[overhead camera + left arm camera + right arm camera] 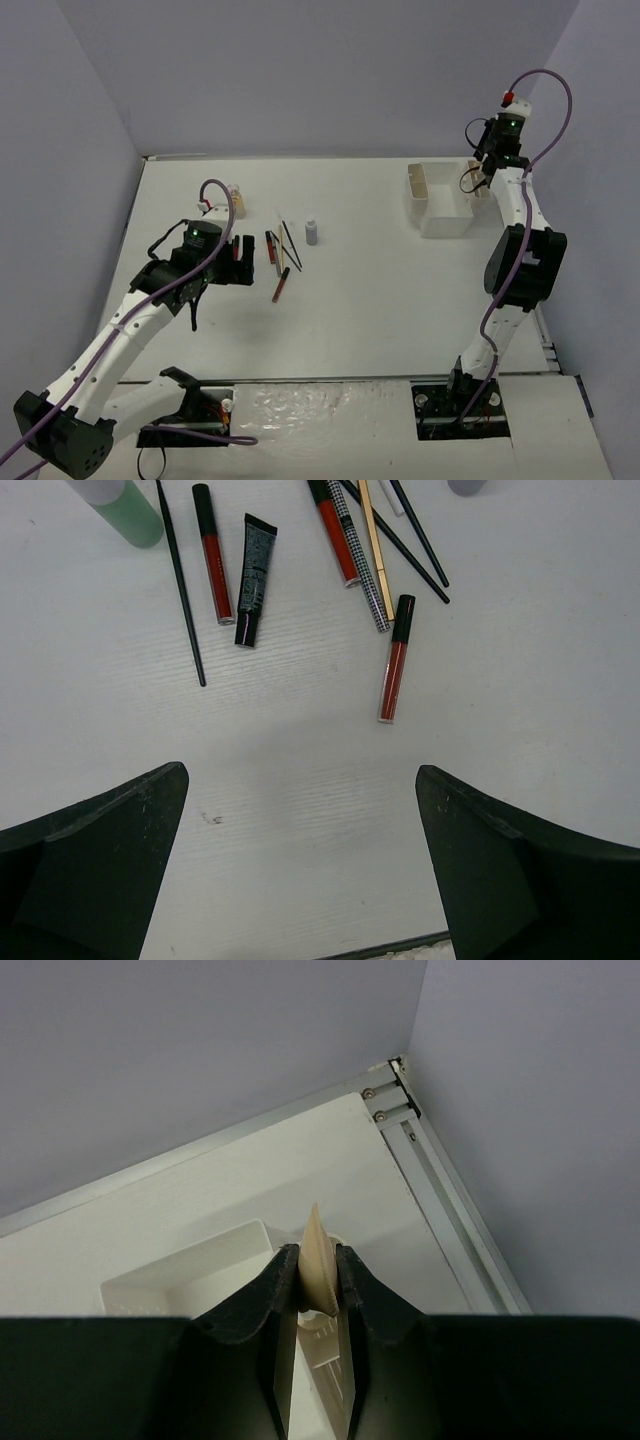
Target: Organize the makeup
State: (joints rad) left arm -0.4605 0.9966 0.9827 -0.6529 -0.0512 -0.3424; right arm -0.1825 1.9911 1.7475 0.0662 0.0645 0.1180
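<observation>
While the right tool (pixel 316 1255) pinches the tan stick (pixel 314 1225) at the white box (pixel 185 1272), we find remaining makeup (pixel 393 670) unsorted beneath the wide-open left tool (pixel 302 778).

Lying flat on the white table (pixel 380 300), left of centre, in a loose scatter: two red tubes (pixel 213 565), a black tube (pixel 253 580), thin black pencils (pixel 182 590), a checkered pencil (pixel 366 575), a gold stick (pixel 376 550). Lying just apart, toward the near edge: a third red tube (pixel 396 660). Standing around them: green bottle (pixel 128 512), amber bottle (pixel 237 198), grey bottle (pixel 312 233). Sitting far right: a white box (pixel 445 222).
</observation>
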